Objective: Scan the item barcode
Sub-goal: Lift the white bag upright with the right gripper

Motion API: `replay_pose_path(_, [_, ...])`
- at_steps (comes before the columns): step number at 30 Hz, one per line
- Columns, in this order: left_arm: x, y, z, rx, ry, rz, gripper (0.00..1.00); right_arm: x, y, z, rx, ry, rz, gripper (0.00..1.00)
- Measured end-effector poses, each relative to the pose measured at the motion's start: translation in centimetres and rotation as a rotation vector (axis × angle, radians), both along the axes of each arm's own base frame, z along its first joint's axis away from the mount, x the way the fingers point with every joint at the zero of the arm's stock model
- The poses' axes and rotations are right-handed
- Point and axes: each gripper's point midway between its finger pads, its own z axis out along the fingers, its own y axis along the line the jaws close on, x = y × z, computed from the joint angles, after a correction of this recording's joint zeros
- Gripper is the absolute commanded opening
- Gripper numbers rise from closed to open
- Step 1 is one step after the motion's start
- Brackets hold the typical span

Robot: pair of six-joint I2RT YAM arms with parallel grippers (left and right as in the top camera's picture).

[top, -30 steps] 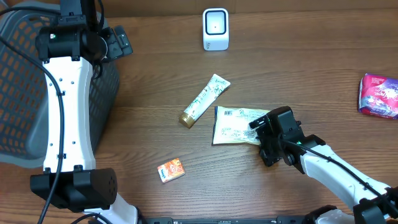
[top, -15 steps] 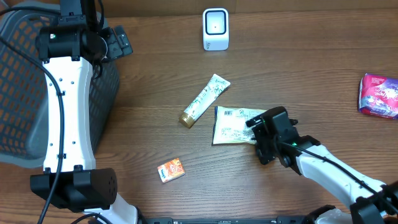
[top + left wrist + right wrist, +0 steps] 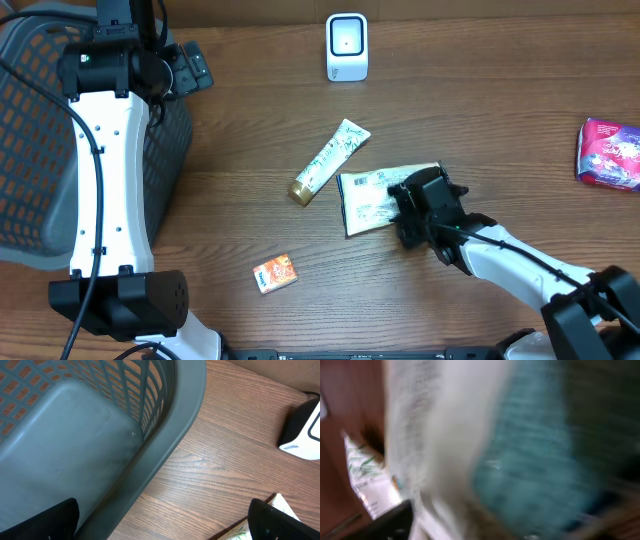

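Flat white printed pouch with a barcode label – task item. It lies on the brown wooden table just off centre toward 4 o'clock, label side up.

Change noted: a second ago the pouch sat square to the table edge. Now it is skewed, with its far corner swung toward 1 o'clock. The right gripper has slid in from 4 o'clock over the pouch's right end.

Right jaws: they have begun to draw together, but a firm grip cannot be told. The right wrist view is mostly a blur of white and teal pouch, very close. In my judgement the pickup is just starting, and the lift to the scanner remains.

White box-shaped barcode scanner – at 12 o'clock, well apart from the pouch.

Left gripper – at 10 o'clock above the basket rim, unmoved. Its fingers are spread wide with nothing between them.

Container: grey plastic mesh basket at 9 o'clock. The part of its floor on show holds nothing.

Loose items:
- cream tube with a gold cap, just beside the pouch at its 10 o'clock
- small orange carton, at 7 o'clock
- purple soft pack, at 3 o'clock
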Motion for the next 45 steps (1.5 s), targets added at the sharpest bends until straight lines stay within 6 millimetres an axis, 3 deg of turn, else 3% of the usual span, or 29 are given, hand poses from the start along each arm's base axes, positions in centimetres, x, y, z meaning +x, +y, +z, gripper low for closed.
replay_pose_path(7, [0.0, 0.0, 0.0, 0.0, 0.0, 0.0, 1.0, 0.3, -0.9, -0.5, -0.045, -0.01, -0.028, 0.04])
replay_pose_path(13, [0.0, 0.0, 0.0, 0.0, 0.0, 0.0, 1.0, 1.3, -0.5, 0.1, -0.075, -0.086, 0.043, 0.04])
replay_pose_path(21, [0.0, 0.0, 0.0, 0.0, 0.0, 0.0, 1.0, 1.7, 0.6, 1.4, -0.171, -0.213, 0.31, 0.04])
replay_pose_path(24, [0.0, 0.0, 0.0, 0.0, 0.0, 0.0, 1.0, 1.8, 1.2, 3.8, -0.194, -0.307, 0.423, 0.04])
replay_pose_path(28, [0.0, 0.0, 0.0, 0.0, 0.0, 0.0, 1.0, 2.0, 2.2, 9.5, -0.187, -0.485, 0.511, 0.04])
replay_pose_path(32, [0.0, 0.0, 0.0, 0.0, 0.0, 0.0, 1.0, 1.5, 1.8, 13.7, -0.2, -0.607, 0.546, 0.04])
replay_pose_path(36, [0.0, 0.0, 0.0, 0.0, 0.0, 0.0, 1.0, 1.6, 1.5, 15.5, -0.279, -0.704, 0.612, 0.04])
replay_pose_path(40, [0.0, 0.0, 0.0, 0.0, 0.0, 0.0, 1.0, 2.9, 0.8, 16.9, -0.413, -0.804, 0.625, 0.04])
replay_pose_path(45, [0.0, 0.0, 0.0, 0.0, 0.0, 0.0, 1.0, 5.8, -1.6, 21.6, -0.673, -0.996, 0.508, 0.04])
